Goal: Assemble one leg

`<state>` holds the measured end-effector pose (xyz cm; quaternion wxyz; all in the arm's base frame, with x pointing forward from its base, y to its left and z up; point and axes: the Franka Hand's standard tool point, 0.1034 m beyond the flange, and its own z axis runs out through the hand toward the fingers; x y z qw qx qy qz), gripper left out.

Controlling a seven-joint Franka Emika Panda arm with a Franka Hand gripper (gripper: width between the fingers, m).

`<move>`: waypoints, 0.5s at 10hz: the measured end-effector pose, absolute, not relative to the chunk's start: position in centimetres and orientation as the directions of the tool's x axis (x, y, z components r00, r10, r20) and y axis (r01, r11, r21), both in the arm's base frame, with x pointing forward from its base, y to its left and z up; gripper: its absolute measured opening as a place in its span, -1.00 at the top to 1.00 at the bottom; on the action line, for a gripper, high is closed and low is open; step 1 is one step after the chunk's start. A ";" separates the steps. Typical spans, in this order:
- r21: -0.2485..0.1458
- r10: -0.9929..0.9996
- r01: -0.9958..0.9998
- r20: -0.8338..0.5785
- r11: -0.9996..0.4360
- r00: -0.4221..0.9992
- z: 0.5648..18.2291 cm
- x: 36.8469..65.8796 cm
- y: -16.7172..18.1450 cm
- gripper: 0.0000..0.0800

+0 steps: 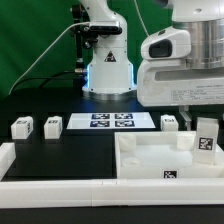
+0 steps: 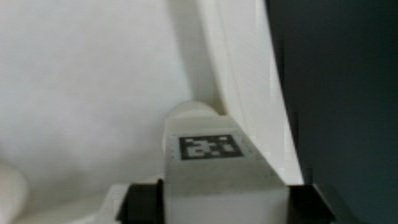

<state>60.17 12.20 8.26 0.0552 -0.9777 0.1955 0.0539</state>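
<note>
Exterior view: the white robot arm's gripper [image 1: 204,122] hangs at the exterior view's right, over the near right corner of the large flat white square tray-like piece [image 1: 150,160], which lies on the black table [image 1: 60,155]. Gripped between the fingers is a small white plastic cuboid leg [image 1: 206,139] with a black-and-white square tag on its face; it stands upright, its lower end at or just inside the tray's right wall. Whether it touches the tray floor cannot be told.

Wrist view: the same held leg [image 2: 210,150] shows its tag facing the camera, with the dark fingers [image 2: 139,203] pressed against both of its sides. The tray's white wall [image 2: 235,60] runs right beside the leg's far end, with the tray floor on one side and the dark table on the other.

Three other white legs lie loose on the table: two [image 1: 21,128] [image 1: 52,125] close together at the exterior view's left, and one [image 1: 170,122] beyond the tray, just beside the gripper. The marker board [image 1: 111,122], a flat white sheet with four tags, lies between them, in front of the arm's base [image 1: 108,70].
</note>
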 end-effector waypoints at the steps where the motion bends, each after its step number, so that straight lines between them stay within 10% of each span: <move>1: -0.074 -0.473 -0.485 -0.136 -0.871 0.870 8.3 60.2 12.3 0.24; 5: -0.023 -0.786 -0.800 -0.173 -0.599 0.594 8.4 60.1 12.8 0.24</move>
